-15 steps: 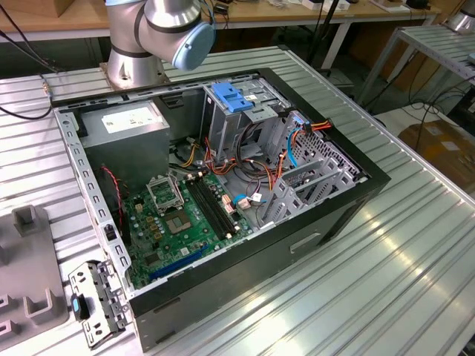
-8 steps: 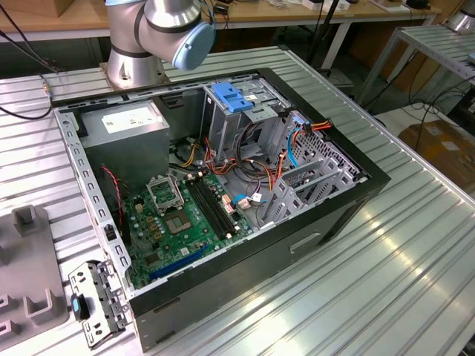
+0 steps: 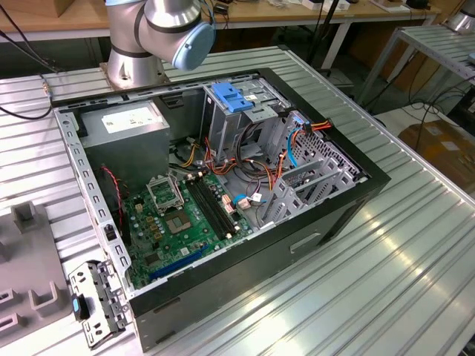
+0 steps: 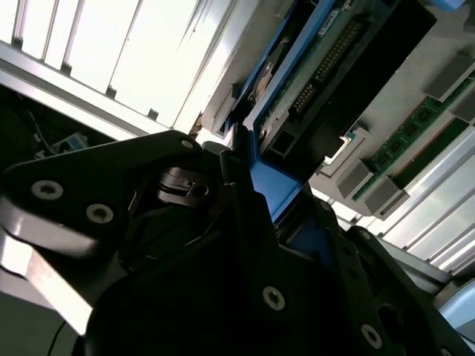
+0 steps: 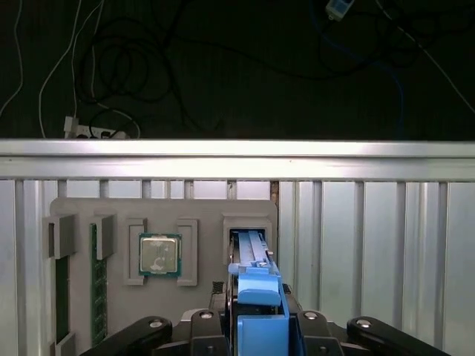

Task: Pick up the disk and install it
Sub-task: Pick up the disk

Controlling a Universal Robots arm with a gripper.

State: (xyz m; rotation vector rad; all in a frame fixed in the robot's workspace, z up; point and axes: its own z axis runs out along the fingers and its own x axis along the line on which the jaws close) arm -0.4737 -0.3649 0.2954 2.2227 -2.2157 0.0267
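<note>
In both wrist views the disk point(image 5: 257, 291) stands on edge between my black fingers, with its blue carrier rail facing the first wrist camera. Its dark circuit-board side and connectors point(image 4: 320, 70) show in the second wrist view. My gripper point(image 5: 257, 320) is shut on the disk, one finger point(image 4: 148, 222) pressed against each flat side. The disk's far end sits at the open slot point(image 5: 248, 222) of a grey holder tray point(image 5: 82, 208); I cannot tell whether it still touches the slot.
The holder tray also carries a processor chip point(image 5: 159, 254) and memory sticks point(image 5: 95, 278). In the exterior view an open computer case point(image 3: 356, 196) lies on the ribbed metal table, with a motherboard point(image 3: 185, 219), a grey power-supply box point(image 3: 126, 126) and a blue latch plate point(image 3: 232, 97). The arm's base point(image 3: 137, 63) stands behind it.
</note>
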